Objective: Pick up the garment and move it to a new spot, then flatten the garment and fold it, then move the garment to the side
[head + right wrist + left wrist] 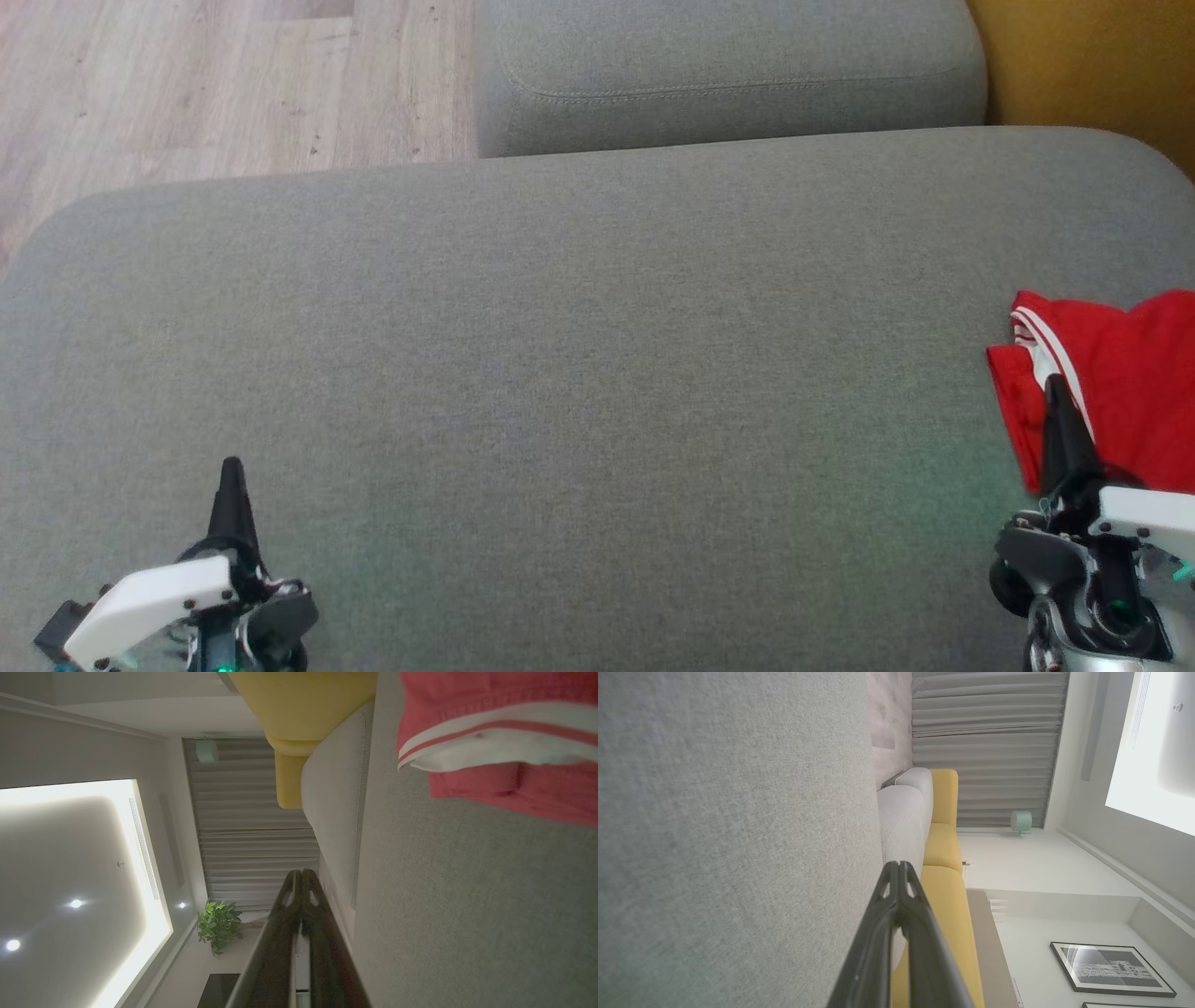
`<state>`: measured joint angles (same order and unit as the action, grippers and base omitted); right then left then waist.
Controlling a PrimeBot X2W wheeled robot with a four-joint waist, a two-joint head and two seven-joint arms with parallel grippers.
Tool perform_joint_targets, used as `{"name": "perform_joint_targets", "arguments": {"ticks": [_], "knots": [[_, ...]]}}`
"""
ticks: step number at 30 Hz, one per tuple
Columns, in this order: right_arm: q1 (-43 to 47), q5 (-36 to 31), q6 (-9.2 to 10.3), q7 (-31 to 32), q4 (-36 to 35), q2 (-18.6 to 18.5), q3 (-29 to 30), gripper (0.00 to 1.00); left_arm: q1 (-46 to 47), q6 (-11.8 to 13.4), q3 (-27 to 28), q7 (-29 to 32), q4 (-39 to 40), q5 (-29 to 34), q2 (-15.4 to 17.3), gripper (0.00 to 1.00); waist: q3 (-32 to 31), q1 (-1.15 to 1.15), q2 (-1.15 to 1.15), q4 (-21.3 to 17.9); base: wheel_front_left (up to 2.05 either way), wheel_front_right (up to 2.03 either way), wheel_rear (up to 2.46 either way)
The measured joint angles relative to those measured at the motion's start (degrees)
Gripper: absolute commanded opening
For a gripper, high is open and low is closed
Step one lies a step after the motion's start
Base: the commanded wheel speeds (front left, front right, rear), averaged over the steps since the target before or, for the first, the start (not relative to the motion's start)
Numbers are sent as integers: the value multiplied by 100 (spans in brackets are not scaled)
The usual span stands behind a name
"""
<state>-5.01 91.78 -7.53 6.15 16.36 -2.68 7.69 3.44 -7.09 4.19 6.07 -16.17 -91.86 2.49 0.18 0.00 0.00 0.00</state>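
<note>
Grey cushion (579,373) carries the red garment (1120,373) far to the robot's right, close by the right gripper (1054,383). It and the left gripper (231,464) are pinched together, empty. Reaching in unopened could shove the garment away instead of catching it.

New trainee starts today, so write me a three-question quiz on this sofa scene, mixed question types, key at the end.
1. True or false: the right gripper is shut on the red garment.
2. Where on the grey cushion does the garment lie? A) robot's left edge B) middle C) robot's right edge
3. Fill in: the stripes on the garment are ___.
Key: 1 false, its fingers are shut on nothing; 2 C; 3 white.
</note>
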Motion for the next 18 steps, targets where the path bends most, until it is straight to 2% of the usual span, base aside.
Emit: {"name": "perform_joint_targets", "arguments": {"ticks": [18], "knots": [[0, 0, 0, 0, -1, 0, 0, 0, 0, 0, 0, 0, 0, 0, 0, 0, 0, 0, 0, 0, 0, 0, 0]]}}
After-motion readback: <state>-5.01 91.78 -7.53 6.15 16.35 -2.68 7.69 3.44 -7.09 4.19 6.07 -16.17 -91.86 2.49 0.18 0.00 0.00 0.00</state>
